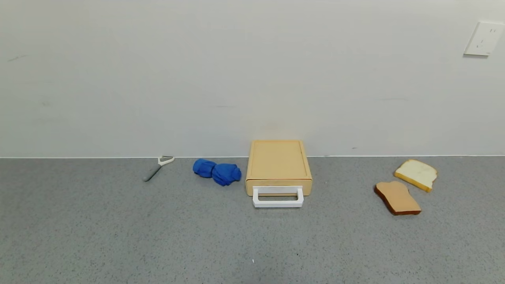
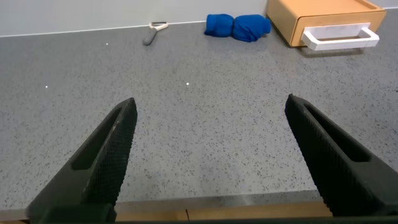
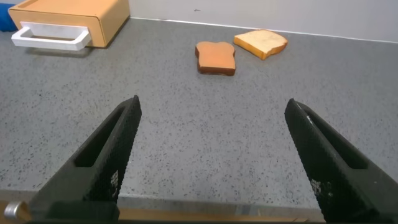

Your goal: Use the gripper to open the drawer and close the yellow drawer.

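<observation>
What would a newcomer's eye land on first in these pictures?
The yellow drawer at the middle of the grey counter, against the wall, its white handle facing the robot and its front shut. To its left lie a crumpled blue cloth and a peeler; to its right, two bread slices. Both the left gripper and the right gripper hover open, well short of it.

Yellow-tan drawer (image 1: 278,163), white handle (image 1: 278,198), blue cloth (image 1: 217,171), speckled grey counter (image 1: 118,236).
</observation>
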{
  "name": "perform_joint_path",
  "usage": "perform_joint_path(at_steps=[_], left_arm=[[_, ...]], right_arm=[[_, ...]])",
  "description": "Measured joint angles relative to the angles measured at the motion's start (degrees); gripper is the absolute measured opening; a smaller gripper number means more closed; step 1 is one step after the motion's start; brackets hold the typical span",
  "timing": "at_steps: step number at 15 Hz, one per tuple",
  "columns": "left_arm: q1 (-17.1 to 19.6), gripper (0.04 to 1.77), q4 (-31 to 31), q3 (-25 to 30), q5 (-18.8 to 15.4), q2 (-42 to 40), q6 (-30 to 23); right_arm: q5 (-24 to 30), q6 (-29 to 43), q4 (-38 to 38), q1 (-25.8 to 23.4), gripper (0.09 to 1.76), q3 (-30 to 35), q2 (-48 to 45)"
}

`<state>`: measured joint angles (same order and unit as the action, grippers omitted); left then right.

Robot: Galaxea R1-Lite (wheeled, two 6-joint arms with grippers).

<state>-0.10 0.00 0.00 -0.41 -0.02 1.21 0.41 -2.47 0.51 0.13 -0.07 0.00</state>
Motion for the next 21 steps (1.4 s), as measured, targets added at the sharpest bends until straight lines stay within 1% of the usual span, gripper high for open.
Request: perform_joint_path(at_steps=[21], left_arm=[[0.0, 1.72, 0.0, 0.0, 0.04, 0.0, 0.02]], right_arm=[[-0.23, 1.21, -0.07, 0.02, 1.7, 0.07, 0.0]])
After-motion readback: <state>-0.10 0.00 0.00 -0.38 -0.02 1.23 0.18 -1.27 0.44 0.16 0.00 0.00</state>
